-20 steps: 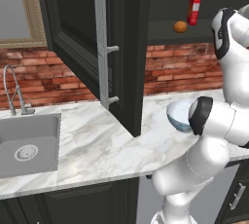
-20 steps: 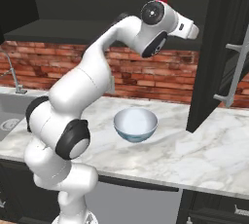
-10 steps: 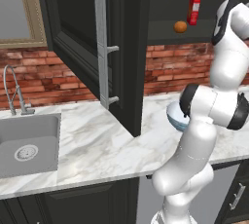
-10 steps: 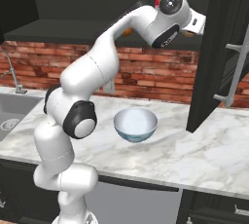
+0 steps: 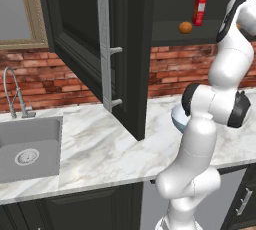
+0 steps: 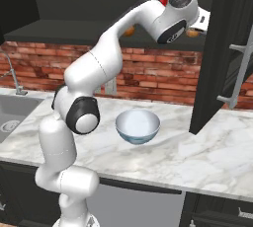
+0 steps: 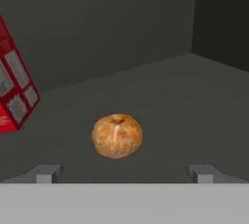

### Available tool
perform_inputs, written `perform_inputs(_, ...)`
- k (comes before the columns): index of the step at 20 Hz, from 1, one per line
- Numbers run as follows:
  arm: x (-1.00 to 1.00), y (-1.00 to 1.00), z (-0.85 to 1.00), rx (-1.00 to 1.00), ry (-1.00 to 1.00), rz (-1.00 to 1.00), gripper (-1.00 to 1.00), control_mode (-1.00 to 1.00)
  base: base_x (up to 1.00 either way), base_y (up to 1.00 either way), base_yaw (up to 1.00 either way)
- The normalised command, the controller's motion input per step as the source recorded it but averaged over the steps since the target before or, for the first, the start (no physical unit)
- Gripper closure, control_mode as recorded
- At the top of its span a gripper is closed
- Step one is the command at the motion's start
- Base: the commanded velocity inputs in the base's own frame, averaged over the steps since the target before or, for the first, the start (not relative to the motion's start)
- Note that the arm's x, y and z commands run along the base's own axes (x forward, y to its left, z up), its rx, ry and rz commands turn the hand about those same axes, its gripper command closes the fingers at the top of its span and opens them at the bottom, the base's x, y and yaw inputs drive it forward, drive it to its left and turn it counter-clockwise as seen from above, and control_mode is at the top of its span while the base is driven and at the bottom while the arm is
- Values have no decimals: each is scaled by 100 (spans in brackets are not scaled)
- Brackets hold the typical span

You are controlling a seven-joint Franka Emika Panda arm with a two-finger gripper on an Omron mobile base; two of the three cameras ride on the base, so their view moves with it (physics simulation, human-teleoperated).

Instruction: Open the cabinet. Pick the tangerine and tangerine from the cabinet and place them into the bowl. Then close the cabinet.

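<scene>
A: So, what are we counting in the cabinet (image 5: pixel 125 49)?

B: We are seeing two tangerines on its shelf. In the left base view one tangerine (image 5: pixel 185 27) is sitting just beside the red carton (image 5: pixel 200 7), out in the open. In the hand view the other tangerine (image 7: pixel 117 136) is lying on the dark shelf floor straight ahead of us, with a corner of that same single carton off to the side of it, apart from it.

A: And the bowl?

B: We are counting one bowl (image 6: pixel 138 127), standing upright on the marble tabletop (image 6: pixel 207 157) below the shelf, white inside and holding nothing. In the left base view our own arm is hiding most of it.

A: Doors?

B: We are seeing two cabinet doors swung out, one in each base view, each carrying a long silver bar handle (image 5: pixel 104 44). There is also one sink (image 5: pixel 27 149) with one faucet (image 5: pixel 12 91) at the far end of the tabletop.

A: How is the claw (image 7: pixel 124 172) standing?

B: We are holding it spread wide, up at shelf height inside the cabinet. Its two fingertips (image 7: pixel 44 173) are showing far apart at the bottom of the hand view, and the nearer tangerine is lying beyond them, roughly midway between the two. We are gripping nothing and touching nothing; the fruit is resting free on the shelf.
</scene>
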Motion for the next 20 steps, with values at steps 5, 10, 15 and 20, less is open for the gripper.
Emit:
perform_inputs(5,18,5,-34,-2,2,0,-100,-100,0,0,0)
perform_inputs(10,44,13,-20,0,0,0,-100,-100,0,0,0)
perform_inputs(15,60,8,-22,0,0,0,-100,-100,0,0,0)
perform_inputs(20,66,-2,-17,0,0,0,-100,-100,0,0,0)
